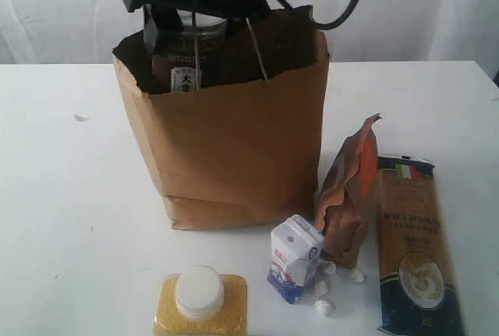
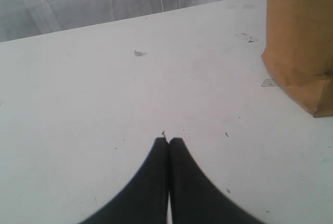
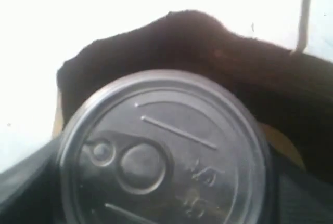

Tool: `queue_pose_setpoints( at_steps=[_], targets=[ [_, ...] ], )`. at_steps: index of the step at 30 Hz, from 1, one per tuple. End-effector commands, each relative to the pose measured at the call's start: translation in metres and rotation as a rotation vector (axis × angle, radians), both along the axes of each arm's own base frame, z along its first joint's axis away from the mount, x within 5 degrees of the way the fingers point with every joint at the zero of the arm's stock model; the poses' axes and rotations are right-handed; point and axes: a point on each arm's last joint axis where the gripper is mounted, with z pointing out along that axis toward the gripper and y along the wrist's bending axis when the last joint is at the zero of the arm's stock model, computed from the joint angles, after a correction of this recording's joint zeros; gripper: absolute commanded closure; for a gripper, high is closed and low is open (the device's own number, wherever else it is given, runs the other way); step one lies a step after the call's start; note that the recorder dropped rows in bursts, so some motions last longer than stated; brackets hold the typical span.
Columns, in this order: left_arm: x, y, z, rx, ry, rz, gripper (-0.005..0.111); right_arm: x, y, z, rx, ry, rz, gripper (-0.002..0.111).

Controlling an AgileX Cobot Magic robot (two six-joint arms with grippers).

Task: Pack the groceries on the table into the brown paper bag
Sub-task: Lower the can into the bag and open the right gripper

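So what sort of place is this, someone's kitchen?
Probably not a kitchen; more likely a staged robot test area. A plain white table stands before a white curtain backdrop, with a spaghetti pack and carton set out beside a brown paper bag.

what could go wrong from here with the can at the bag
1. The dark pull-tab can, clamped in the right gripper, sits off-centre in the mouth of the brown paper bag; released there, it might catch the rim or tip the bag.
2. A cord handle hangs beside it and could snag the jaws.

Italian flag (image 1: 404,171) on spaghetti pack (image 1: 419,262)
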Motion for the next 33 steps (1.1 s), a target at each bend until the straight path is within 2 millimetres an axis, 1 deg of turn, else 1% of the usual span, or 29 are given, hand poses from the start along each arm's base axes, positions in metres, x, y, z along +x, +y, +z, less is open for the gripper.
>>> queue_pose_setpoints(
  at_steps=[1, 6, 9, 12, 15, 22, 25, 29, 33],
  targets=[
    [0.0, 0.0, -0.001, -0.003, -0.003, 0.003, 0.107, 0.008, 0.006, -0.02, -0.055, 0.044, 0.011, 0.108],
    [0.0, 0.0, -0.001, -0.003, -0.003, 0.003, 0.107, 0.014, 0.011, -0.043, -0.113, 0.109, 0.017, 0.108],
    [0.0, 0.0, -0.001, -0.003, -0.003, 0.003, 0.107, 0.018, 0.012, -0.049, -0.119, 0.133, -0.005, 0.108],
    [0.0, 0.0, -0.001, -0.003, -0.003, 0.003, 0.107, 0.02, 0.01, -0.049, -0.138, 0.113, -0.013, 0.108],
    [0.0, 0.0, -0.001, -0.003, -0.003, 0.003, 0.107, 0.02, 0.005, -0.04, -0.162, 0.063, -0.029, 0.108],
    [0.0, 0.0, -0.001, -0.003, -0.003, 0.003, 0.107, 0.007, -0.012, 0.005, -0.129, -0.05, -0.054, 0.108],
    [0.0, 0.0, -0.001, -0.003, -0.003, 0.003, 0.107, 0.005, -0.019, 0.016, -0.146, -0.098, -0.069, 0.108],
    [0.0, 0.0, -0.001, -0.003, -0.003, 0.003, 0.107, 0.003, -0.021, 0.017, -0.142, -0.095, -0.07, 0.108],
    [0.0, 0.0, -0.001, -0.003, -0.003, 0.003, 0.107, 0.005, -0.019, 0.013, -0.143, -0.082, -0.086, 0.107]
  ],
)
